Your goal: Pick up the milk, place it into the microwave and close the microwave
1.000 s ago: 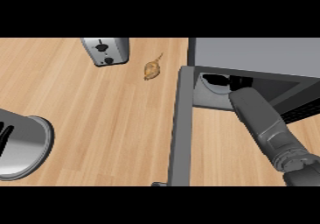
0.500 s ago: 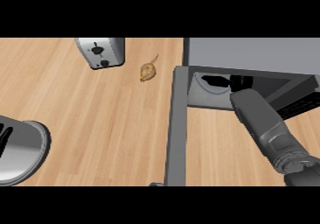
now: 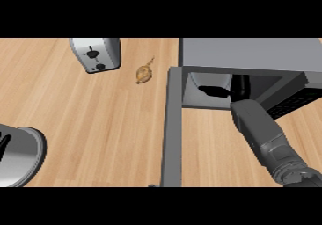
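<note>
The grey microwave (image 3: 249,52) stands at the upper right with its door (image 3: 171,132) swung open toward me. My right forearm reaches into the cavity, and my right hand (image 3: 217,91) shows black inside it. A pale turntable plate lies just behind the hand on the cavity floor, but I cannot tell whether the hand touches it. My left hand (image 3: 1,148) rests at the left edge with its fingers straight and up.
A silver toaster (image 3: 95,53) stands at the top left of the wooden counter (image 3: 92,114). A small tan food item (image 3: 145,74) lies between the toaster and the microwave. A round metal pan (image 3: 26,154) sits at the lower left under my left hand.
Everything in view has slid slightly left. My right hand sits a little nearer the cavity's mouth than before. The left hand has stayed where it was.
</note>
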`<action>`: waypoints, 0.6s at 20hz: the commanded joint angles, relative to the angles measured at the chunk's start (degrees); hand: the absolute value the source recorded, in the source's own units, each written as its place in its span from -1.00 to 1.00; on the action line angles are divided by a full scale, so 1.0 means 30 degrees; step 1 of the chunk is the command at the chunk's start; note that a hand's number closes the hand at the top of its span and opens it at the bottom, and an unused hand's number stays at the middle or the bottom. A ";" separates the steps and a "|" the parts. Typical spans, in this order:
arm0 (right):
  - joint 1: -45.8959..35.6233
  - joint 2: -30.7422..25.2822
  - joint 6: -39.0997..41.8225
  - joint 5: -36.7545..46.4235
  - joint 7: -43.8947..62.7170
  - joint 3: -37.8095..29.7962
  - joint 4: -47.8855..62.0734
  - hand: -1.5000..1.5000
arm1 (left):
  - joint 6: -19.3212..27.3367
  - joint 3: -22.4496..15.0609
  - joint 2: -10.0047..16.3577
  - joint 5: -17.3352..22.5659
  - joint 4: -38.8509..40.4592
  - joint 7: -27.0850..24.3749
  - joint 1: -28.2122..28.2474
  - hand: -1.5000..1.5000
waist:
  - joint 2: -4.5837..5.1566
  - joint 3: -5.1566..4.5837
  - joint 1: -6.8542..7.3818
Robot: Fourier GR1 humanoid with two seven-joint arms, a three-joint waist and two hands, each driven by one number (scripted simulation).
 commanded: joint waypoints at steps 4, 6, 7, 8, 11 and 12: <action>0.1162 0.0496 0.2822 -0.1042 -0.1318 -0.0976 -0.0805 -1.00 | 0.0312 -0.0968 -0.1295 -0.0693 -0.1939 0.0432 0.1167 -1.00 | -0.0226 -0.0021 -0.0469; 0.1767 0.1131 0.2746 -0.1147 -0.1948 -0.1051 -0.1130 -1.00 | 0.0025 -0.1497 -0.1367 -0.1739 -0.1864 -0.0111 0.1200 -1.00 | -0.0256 -0.0031 -0.0590; 0.2371 0.2109 0.2544 -0.1202 -0.2171 -0.0971 -0.1397 -1.00 | -0.0553 -0.1122 -0.0959 -0.1221 -0.1673 -0.0320 0.1491 -1.00 | -0.0330 -0.0042 -0.0721; 0.2900 0.1125 0.4324 -0.1403 -0.2614 -0.1083 -0.1682 -1.00 | -0.1477 -0.1396 -0.0965 -0.1023 -0.0968 -0.0549 0.2098 -1.00 | -0.0350 -0.0045 -0.0805; 0.3789 0.2681 0.4717 -0.1823 -0.3341 -0.1115 -0.1943 -1.00 | -0.1921 -0.2210 -0.0977 -0.0101 -0.1658 0.0598 0.1752 -1.00 | -0.0363 -0.0037 -0.0832; 0.4700 0.2462 0.6225 -0.1684 -0.3613 -0.0803 -0.2593 -1.00 | -0.2722 -0.1779 -0.0713 0.0638 -0.1169 0.0145 0.2445 -1.00 | -0.0514 -0.0060 -0.1157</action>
